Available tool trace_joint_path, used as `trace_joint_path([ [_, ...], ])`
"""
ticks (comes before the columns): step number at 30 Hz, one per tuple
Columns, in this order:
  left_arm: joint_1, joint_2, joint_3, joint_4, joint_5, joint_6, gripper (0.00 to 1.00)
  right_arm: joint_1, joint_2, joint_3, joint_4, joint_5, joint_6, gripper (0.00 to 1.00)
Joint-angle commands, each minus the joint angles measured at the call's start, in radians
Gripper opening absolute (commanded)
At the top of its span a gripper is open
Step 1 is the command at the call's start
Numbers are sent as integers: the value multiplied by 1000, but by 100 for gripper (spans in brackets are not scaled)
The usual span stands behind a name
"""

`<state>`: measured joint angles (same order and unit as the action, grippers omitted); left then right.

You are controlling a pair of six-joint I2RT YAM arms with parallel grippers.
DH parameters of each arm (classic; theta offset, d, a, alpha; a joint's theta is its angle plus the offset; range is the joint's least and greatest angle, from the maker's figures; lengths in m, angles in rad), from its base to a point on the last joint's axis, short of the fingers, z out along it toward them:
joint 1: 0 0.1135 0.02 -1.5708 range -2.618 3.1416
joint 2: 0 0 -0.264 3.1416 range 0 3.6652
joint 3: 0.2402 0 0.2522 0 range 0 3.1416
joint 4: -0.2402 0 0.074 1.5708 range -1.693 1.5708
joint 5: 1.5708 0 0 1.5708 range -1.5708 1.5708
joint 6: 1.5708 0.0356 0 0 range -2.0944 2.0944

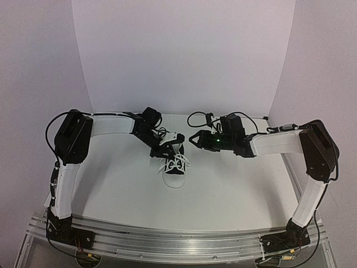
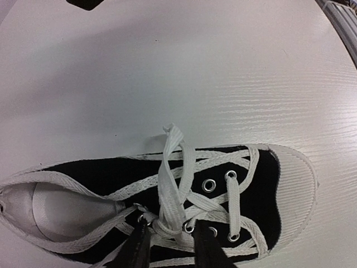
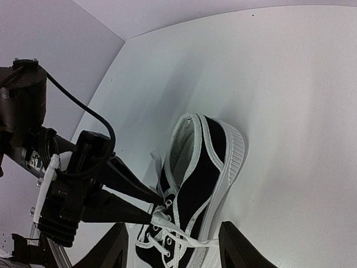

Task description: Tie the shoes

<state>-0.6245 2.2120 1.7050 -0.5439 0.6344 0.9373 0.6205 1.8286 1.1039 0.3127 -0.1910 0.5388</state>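
one black sneaker (image 1: 174, 169) sits in the middle of the table (image 1: 234, 187), its white toe pointing at the near edge. from the top view you only get a pale tangle over the tongue. your left wrist view resolves it: the left claw (image 2: 170, 226) is narrow, its dark fingers (image 2: 205, 248) still apart on either side of a bunched strand of the laces (image 2: 170, 184), which rises as a loop above the eyelets. your right wrist view adds the side profile: both left fingertips sit apart at the lacing, heel opening toward the back wall. the right claw (image 3: 174, 226) stands wide, holding nothing, just beside the shoe.
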Motion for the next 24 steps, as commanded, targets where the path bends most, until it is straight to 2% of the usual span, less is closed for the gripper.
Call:
trace_joint_path([
  [1,-5,22,2,57,-24,-6,8,1,-42,-10,17,-17,-7,55],
  [2,-6,25,6,56,-23,-9,4,1,-42,-9,18,-19,-7,55],
  [4,-8,30,10,40,-26,-4,0,1,-40,-7,21,-19,-7,54],
  [9,-6,35,14,15,-41,-3,0,1,-37,-6,22,-37,-8,54],
  [13,28,77,110,-40,17,-137,0,2,-30,9,22,-102,0,52],
  [16,41,107,174,-87,43,-169,0,5,-40,5,22,-153,8,51],
  [21,62,118,197,-89,114,-236,0,42,-43,0,20,-173,-10,44],
  [24,71,123,225,-119,131,-239,0,78,-28,-4,20,-103,1,36],
])
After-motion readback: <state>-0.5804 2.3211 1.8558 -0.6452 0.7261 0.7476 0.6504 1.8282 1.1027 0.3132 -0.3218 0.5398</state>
